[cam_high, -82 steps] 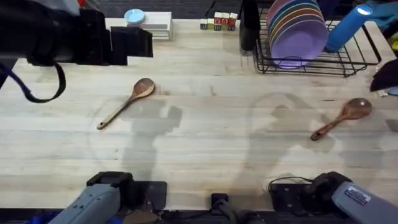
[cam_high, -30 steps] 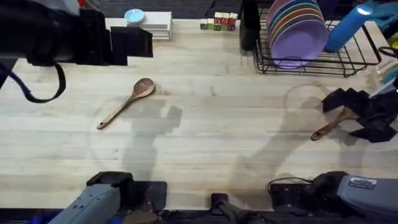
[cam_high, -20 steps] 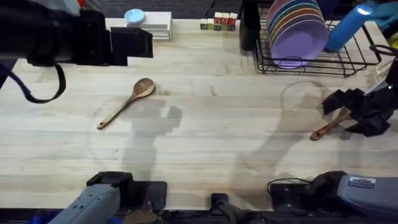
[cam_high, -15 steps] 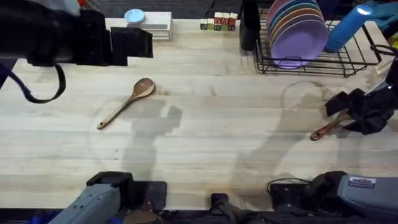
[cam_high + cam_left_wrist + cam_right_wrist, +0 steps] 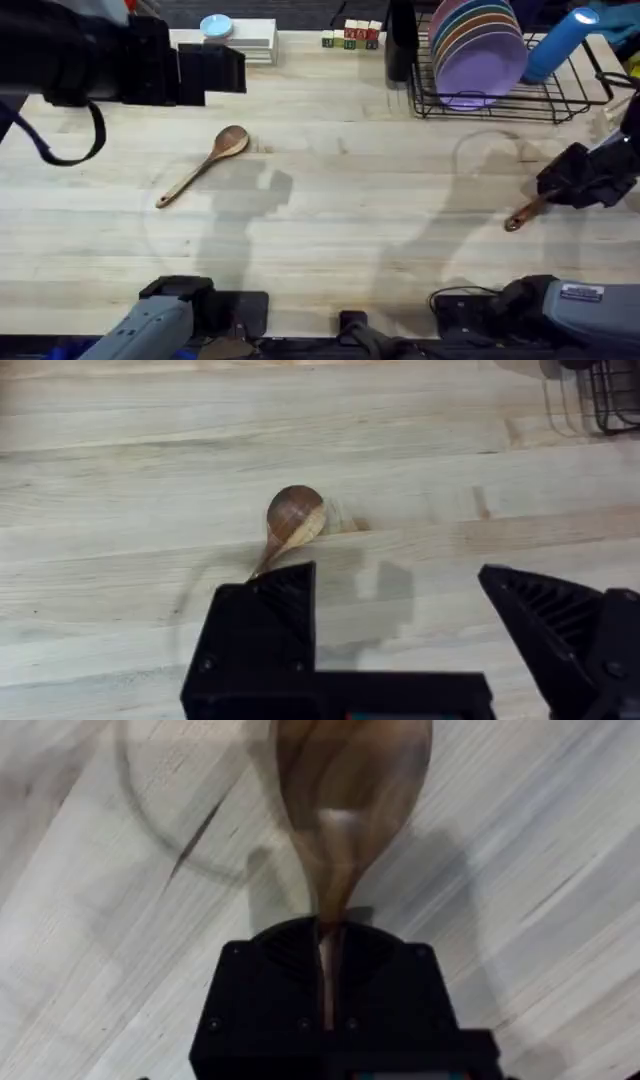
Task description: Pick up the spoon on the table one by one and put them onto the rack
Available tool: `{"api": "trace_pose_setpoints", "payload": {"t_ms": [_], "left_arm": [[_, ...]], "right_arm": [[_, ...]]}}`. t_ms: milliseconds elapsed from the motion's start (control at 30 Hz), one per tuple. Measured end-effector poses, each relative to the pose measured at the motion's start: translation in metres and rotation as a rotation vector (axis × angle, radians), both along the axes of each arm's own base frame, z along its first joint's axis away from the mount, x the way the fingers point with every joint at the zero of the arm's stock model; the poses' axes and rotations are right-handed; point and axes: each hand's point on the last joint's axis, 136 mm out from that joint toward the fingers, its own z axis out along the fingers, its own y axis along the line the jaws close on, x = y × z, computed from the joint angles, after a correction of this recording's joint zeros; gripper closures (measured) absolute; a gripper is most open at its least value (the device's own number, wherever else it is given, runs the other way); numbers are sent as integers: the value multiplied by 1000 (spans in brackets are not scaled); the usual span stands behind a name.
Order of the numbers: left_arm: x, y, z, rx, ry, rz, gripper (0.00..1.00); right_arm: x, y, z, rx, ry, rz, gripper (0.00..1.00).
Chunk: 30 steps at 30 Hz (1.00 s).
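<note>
Currently, the right end effector (image 5: 330, 955) is closed on the neck of the right spoon (image 5: 345, 805), fingers pressed against the handle just below the bowl. Overhead, the right end effector (image 5: 585, 178) sits at the right side of the bench (image 5: 350, 200), with the spoon handle (image 5: 522, 214) protruding toward the bench centre. The left end effector (image 5: 400, 625) is open, fingers spread wide above the bench. The left spoon (image 5: 203, 164) lies flat on the bench, untouched. The rack (image 5: 575, 95) stands at the far right edge, holding plates (image 5: 478, 50).
</note>
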Motion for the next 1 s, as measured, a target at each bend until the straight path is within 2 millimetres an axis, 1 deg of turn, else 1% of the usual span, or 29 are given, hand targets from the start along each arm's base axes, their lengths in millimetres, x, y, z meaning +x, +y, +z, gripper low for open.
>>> {"api": "trace_pose_setpoints", "payload": {"t_ms": [133, 300, 433, 567, 600, 733, 767, 867, 1000], "left_arm": [[0, 0, 0, 0, 0, 0, 8], [0, 0, 0, 0, 0, 0, 8], [0, 0, 0, 0, 0, 0, 8], [0, 0, 0, 0, 0, 0, 8], [0, 0, 0, 0, 0, 0, 8], [0, 0, 0, 0, 0, 0, 8], [0, 0, 0, 0, 0, 0, 8], [0, 0, 0, 0, 0, 0, 8], [0, 0, 0, 0, 0, 0, 8]], "right_arm": [[-2, 2, 1, 17, 25, 1, 965], [-10, 8, 3, 44, 63, 25, 969], [-10, 9, 18, 35, 49, 40, 968], [-6, 7, 45, -3, -9, 48, 968], [-3, 5, 66, -39, -62, 49, 968], [-5, 6, 91, -79, -122, 49, 968], [-7, 7, 109, -113, -172, 49, 968], [-6, 8, 129, -156, -237, 54, 968], [8, 13, 161, -232, -365, 92, 968]]}}
